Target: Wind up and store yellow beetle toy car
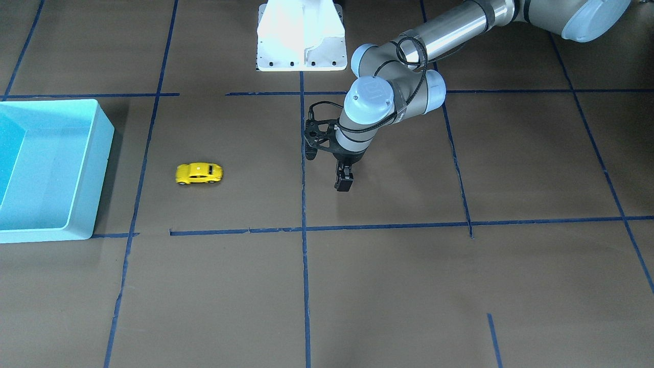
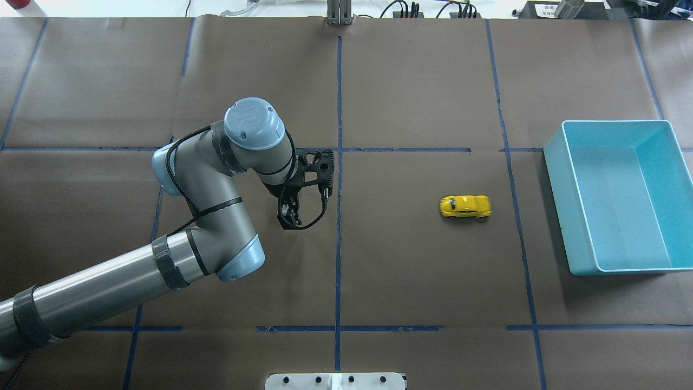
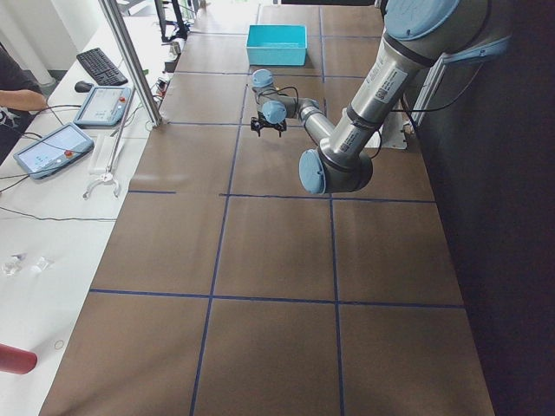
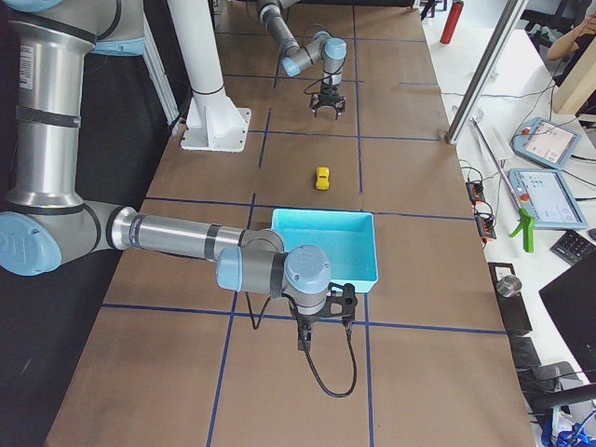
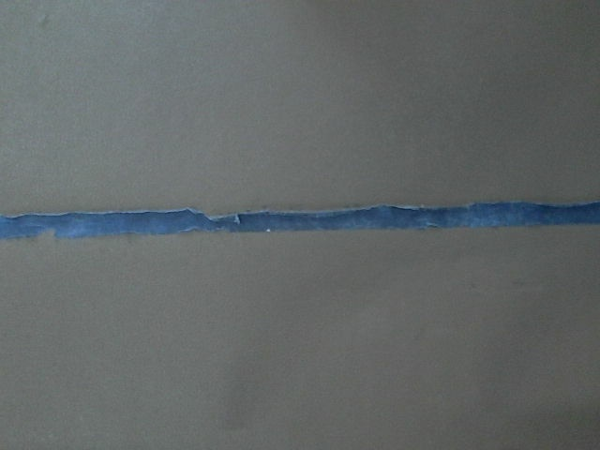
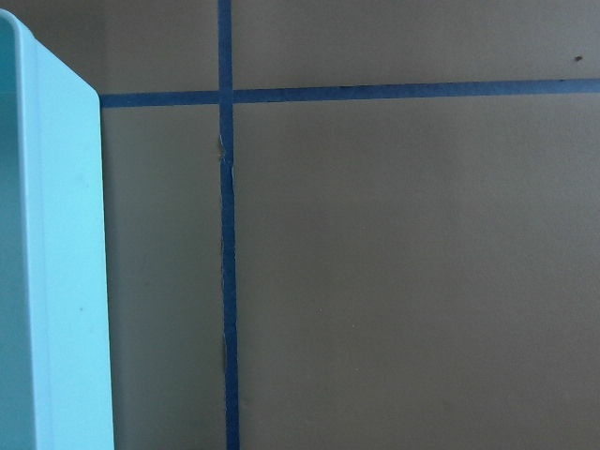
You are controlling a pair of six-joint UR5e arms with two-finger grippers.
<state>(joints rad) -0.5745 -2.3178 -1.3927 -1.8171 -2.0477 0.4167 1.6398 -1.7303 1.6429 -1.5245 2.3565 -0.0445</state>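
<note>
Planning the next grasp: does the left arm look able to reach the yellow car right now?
Probably yes: only bare table lies between the left claw and the yellow car.

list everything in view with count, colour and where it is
yellow beetle toy car: one, yellow, on its wheels on the table between the centre tape line and the bin, touching neither
bin: one, light blue, open-topped, at the table's end on the robot's right; nothing visible inside
tape lines: several, blue, forming a grid across the table
table: one, covered in brown paper
base mount: one, white, at the robot's edge of the table
tablets: two, grey with lit screens, on the white side bench
left gripper: one, black, over the table by the centre tape line, well apart from the car; open
right gripper: one, black, beyond the bin's side away from the car; open
</note>
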